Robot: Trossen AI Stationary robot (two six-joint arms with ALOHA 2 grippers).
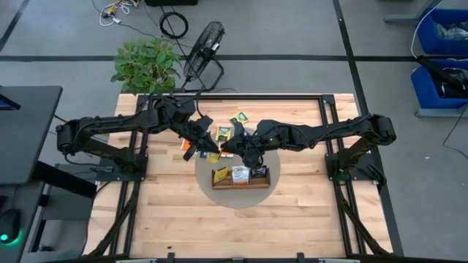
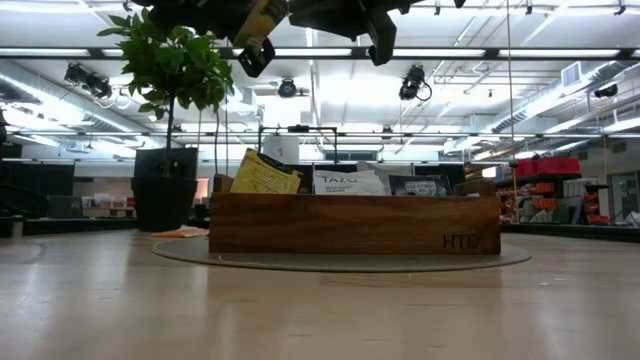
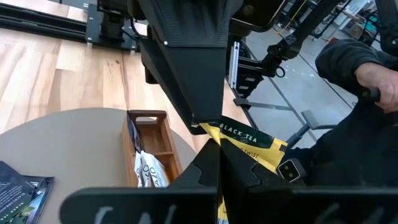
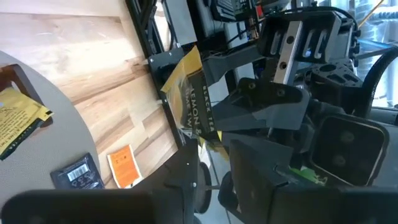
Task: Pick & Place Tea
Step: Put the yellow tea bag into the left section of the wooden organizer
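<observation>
A yellow tea packet (image 3: 249, 142), printed "Black Tea", hangs in the air above the round grey mat (image 1: 219, 199), with my left gripper (image 3: 205, 127) shut on it. My right gripper (image 4: 199, 168) faces it from the table's right. Its fingers stand slightly apart on either side of the packet's other end (image 4: 198, 134). The long brown wooden tray (image 1: 240, 184) sits on the mat below, with upright packets in its three compartments. Loose packets (image 1: 223, 133) lie on the mat behind it. My left gripper pinches one end of the yellow packet (image 3: 214, 129) between its two fingers, coming from the table's left and slanting slightly down. The packet sticks out beyond the fingertips toward my right gripper, lifted clear of the mat and tray. Whether my right gripper touches the packet cannot be told.
A dark blue packet (image 4: 78, 173), an orange one (image 4: 122, 163) and a yellow one (image 4: 15, 121) lie flat on the mat. A potted plant (image 1: 146, 62) and a floor fan (image 1: 205, 44) stand beyond the table's far edge. Bare wood lies toward the near edge.
</observation>
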